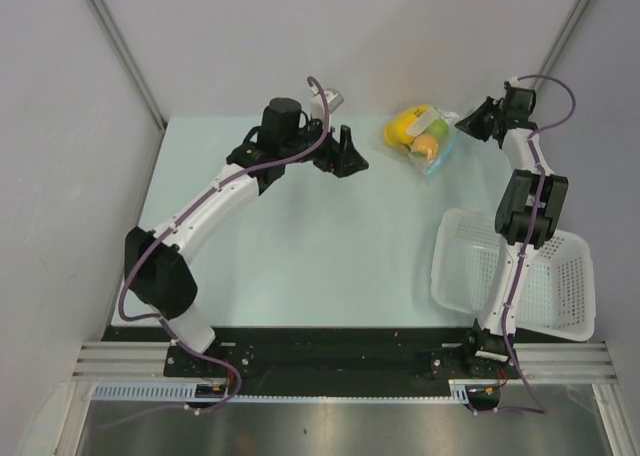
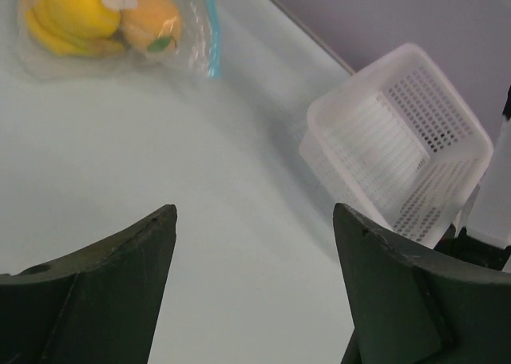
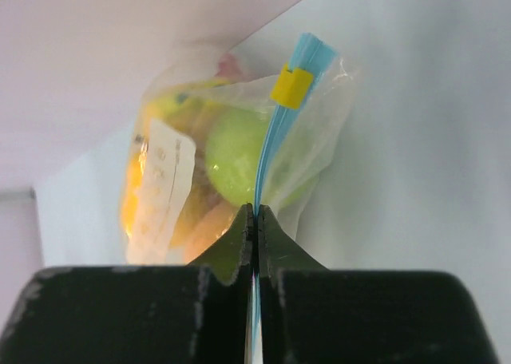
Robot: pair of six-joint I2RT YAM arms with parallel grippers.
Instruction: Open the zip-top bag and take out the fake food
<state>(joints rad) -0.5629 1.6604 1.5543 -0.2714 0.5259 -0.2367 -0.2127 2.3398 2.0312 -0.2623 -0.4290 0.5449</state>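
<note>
Left fingers [image 1: 352, 154] stand wide apart above the table [image 1: 300, 246], holding nothing. Next, the zip-top bag [image 1: 428, 146] sits at the far side with the fake food [image 1: 410, 131] inside. Right fingers [image 3: 255, 214] pinch tight on its blue strip [image 3: 279, 132]. Then comes the white basket [image 1: 560, 286].

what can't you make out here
- Right wrist view: the shut right gripper covers the near zip end of the zip-top bag; sealed or open, unclear.
- Left wrist view: the top edge cuts off the blurred fake food.
- Top view: the right arm hides part of the basket.
</note>
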